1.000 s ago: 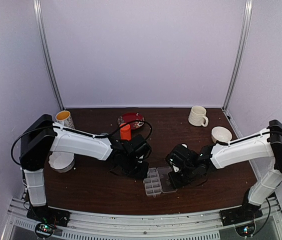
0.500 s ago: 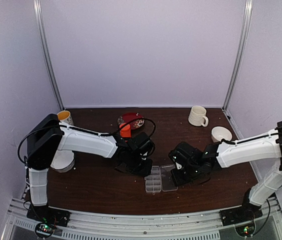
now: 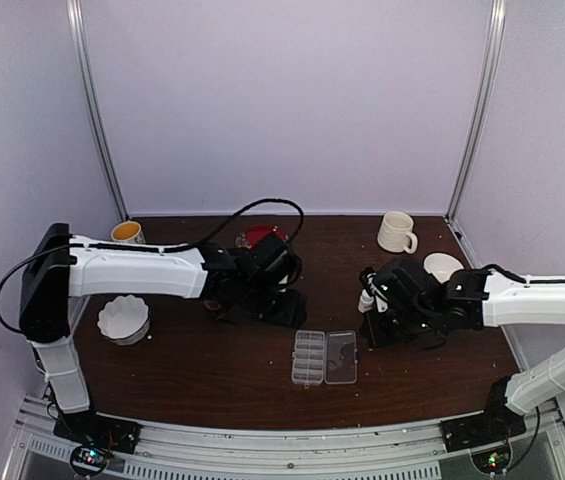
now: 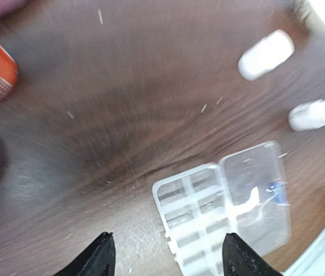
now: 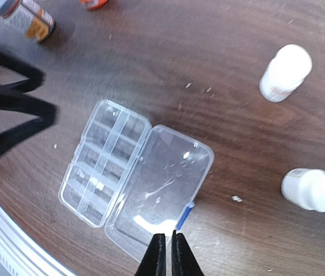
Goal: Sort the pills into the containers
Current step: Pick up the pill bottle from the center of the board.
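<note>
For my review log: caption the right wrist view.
Shut right gripper by the lid of the open organiser; two white bottles alongside.

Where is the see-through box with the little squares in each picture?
Top view: the clear box lies open, low in the middle, between the two arms.
Left wrist view: the box is at the lower right, with its lid to the right.
Right wrist view: the box is at the lower middle, above the right gripper.
Shared landmark: the white bottles on its lid side; the top view shows only one.
</note>
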